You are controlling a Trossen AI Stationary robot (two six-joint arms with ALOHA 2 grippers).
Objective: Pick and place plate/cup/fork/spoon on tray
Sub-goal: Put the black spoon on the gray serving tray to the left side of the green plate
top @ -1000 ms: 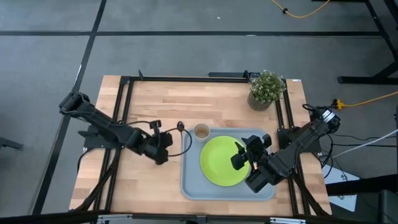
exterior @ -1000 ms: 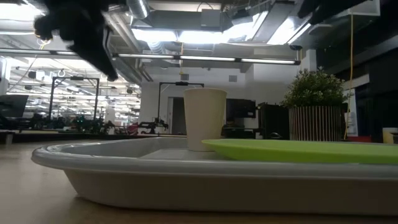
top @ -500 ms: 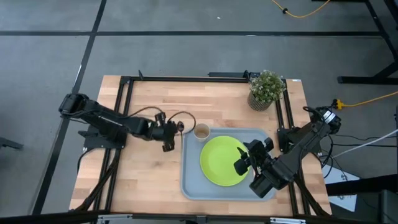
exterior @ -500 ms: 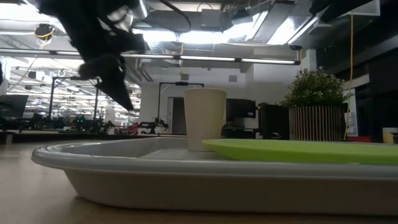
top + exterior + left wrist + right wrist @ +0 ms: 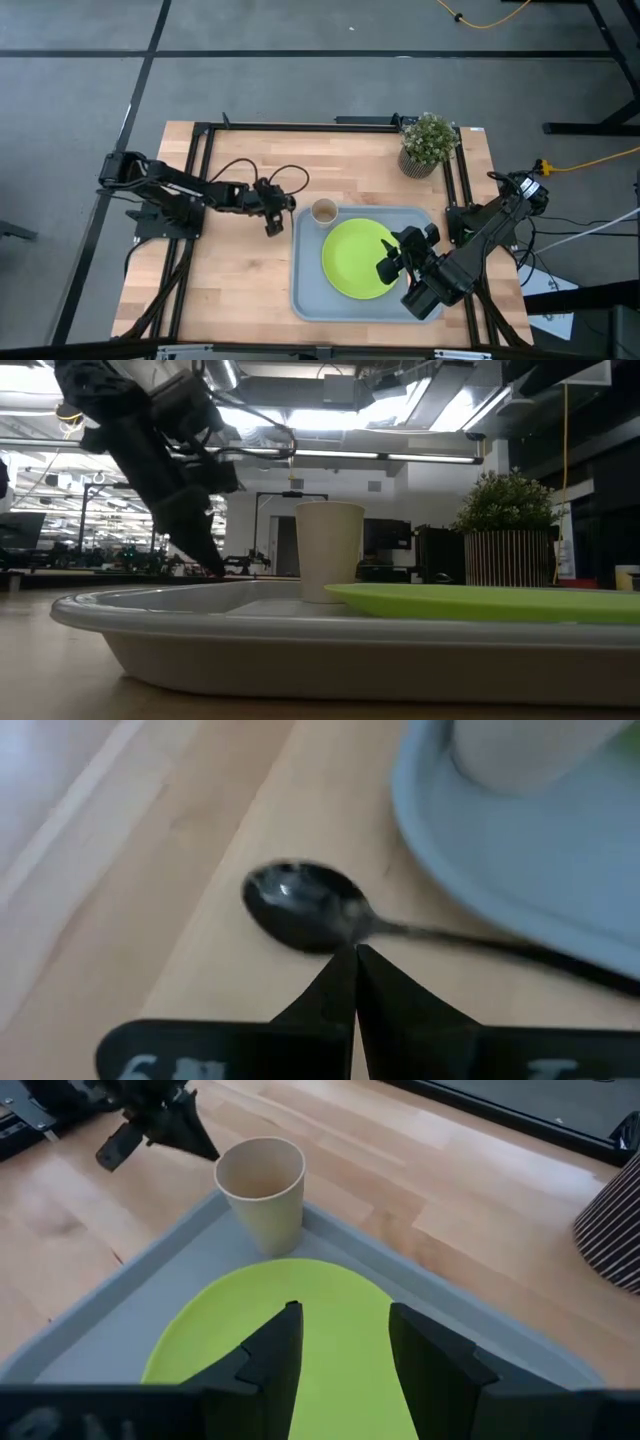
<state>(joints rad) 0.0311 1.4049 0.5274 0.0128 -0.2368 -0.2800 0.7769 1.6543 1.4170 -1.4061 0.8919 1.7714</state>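
One spoon point(image 5: 305, 907) lies flat on the counter point(image 5: 250, 260), just beside the tray point(image 5: 305, 290) outer rim, bowl pointing away from it. Left claw point(image 5: 355, 955) right over the handle near the bowl, fingertips pinched together, nothing gripped. On the tray: cup point(image 5: 323, 211) upright in the corner, plate point(image 5: 355, 258) flat just beside it. Right claw point(image 5: 342, 1340) hovers above the plate, fingers apart, empty. Potted plant point(image 5: 428, 143) at the far counter corner

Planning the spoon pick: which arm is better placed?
Left. Its tool hangs, shut, right over the spoon beside the tray; the right tool is open above the plate.
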